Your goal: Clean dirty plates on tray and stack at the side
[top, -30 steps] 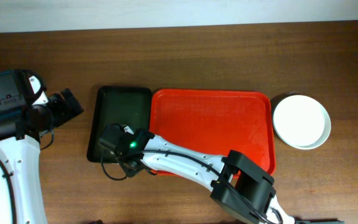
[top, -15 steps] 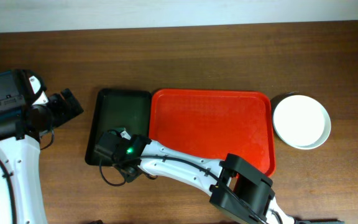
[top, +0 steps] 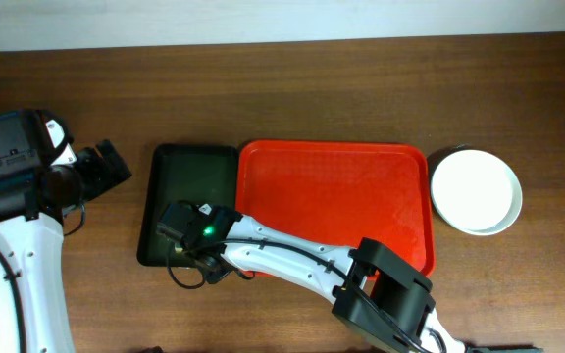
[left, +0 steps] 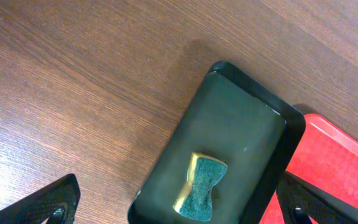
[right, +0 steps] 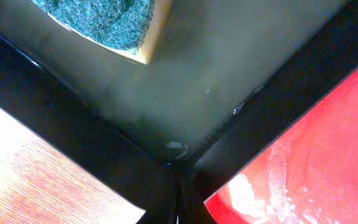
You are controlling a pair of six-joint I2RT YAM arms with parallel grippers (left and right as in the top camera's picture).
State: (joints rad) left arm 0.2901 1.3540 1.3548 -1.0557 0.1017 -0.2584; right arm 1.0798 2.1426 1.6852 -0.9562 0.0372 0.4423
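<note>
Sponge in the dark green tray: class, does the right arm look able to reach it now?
Probably yes: the right arm hangs above the green tray, and the sponge lies uncovered there.

No text, label, brand, number or sign can be read in any view. A small white patch (top: 58, 130) on the left arm (top: 13, 162), near the tabletop's (top: 312, 88) left edge, shows dark marks too small to read.
</note>
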